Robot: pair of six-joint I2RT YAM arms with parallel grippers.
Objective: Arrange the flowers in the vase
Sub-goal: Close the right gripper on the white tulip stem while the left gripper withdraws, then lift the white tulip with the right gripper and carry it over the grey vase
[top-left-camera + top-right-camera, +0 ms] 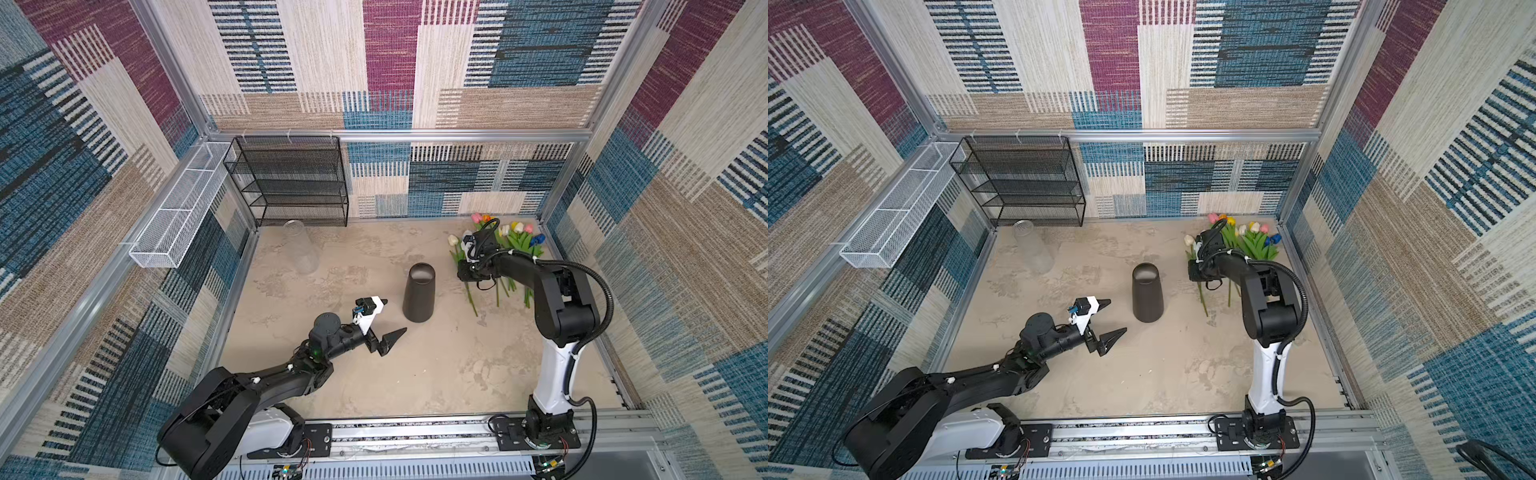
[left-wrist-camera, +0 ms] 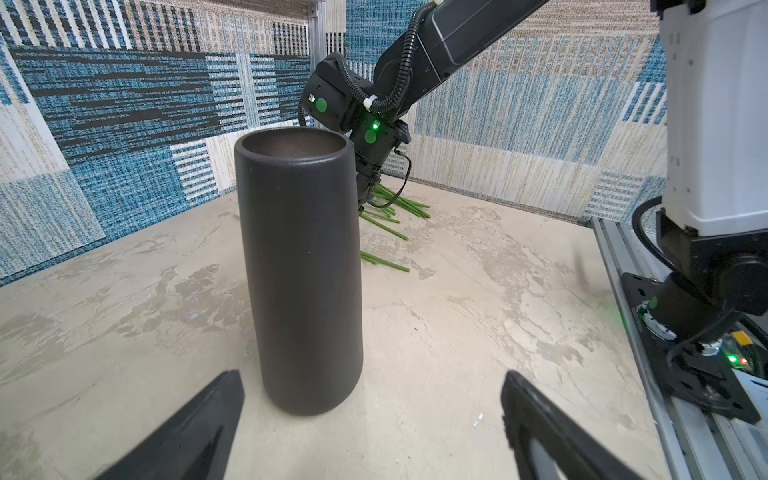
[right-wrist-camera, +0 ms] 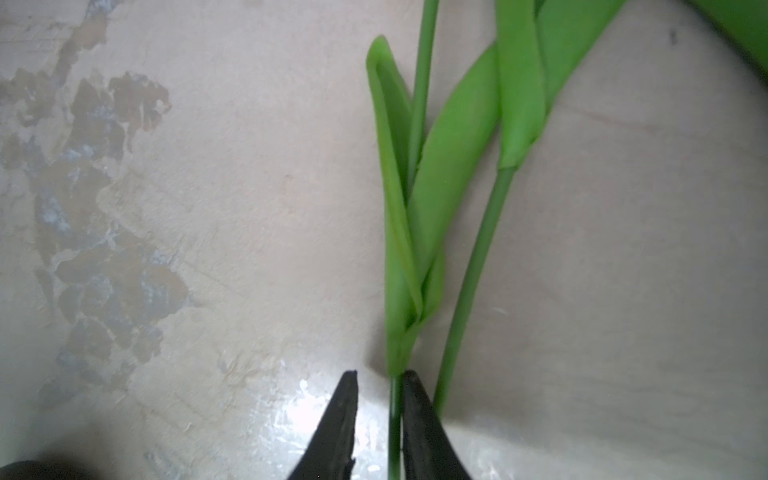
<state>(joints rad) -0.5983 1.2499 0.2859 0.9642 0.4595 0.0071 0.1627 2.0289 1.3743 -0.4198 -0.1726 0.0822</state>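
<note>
Item: flowers (image 1: 515,243).
Location: flat on desk (image 1: 436,374), far right corner, apart from vase (image 1: 419,293).
Progress: vase upright, mouth empty. None placed; you have whole bunch left.
Orientation: long axes run near-to-far, heads toward back wall, cut ends toward robot base.
Right pincer (image 3: 380,376): narrowed round one stem (image 3: 395,415); firm pinch, cannot tell.
Left pincer (image 2: 372,374): spread wide, facing vase.

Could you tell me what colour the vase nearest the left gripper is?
The vase is matte dark charcoal, nearly black; clearest in the left wrist view.
</note>
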